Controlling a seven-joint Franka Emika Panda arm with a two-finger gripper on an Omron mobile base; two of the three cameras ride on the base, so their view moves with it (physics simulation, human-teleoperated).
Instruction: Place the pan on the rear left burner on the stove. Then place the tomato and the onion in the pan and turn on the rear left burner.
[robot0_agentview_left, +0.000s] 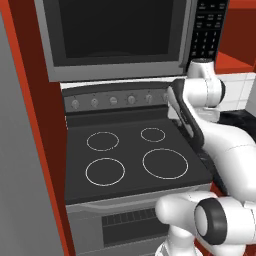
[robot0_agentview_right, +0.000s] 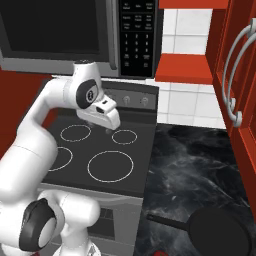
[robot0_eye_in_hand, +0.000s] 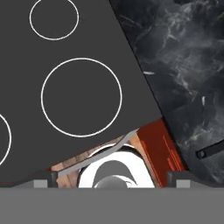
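Nearest the base, at about five o'clock in the right base view, the small round black frying pan (robot0_agentview_right: 218, 234) lies flat on the dark marbled stone counter (robot0_agentview_right: 200, 160), its long thin straight handle (robot0_agentview_right: 167, 220) pointing toward nine o'clock, at the stove. A sliver of red at the bottom edge beside it may be the tomato; too little shows to tell. The pan looks rigid and probably fairly heavy for its size, with a smooth shallow rim. The handle is likely the better hold, taken close to the bowl to limit tipping. Farther off, the two-finger gripper (robot0_agentview_right: 109, 129) hangs over the black glass cooktop (robot0_agentview_left: 135, 150), jaws spread wide and holding nothing. The mid-sized white ring of the rear left burner (robot0_agentview_left: 102, 141) sits bare at ten o'clock.
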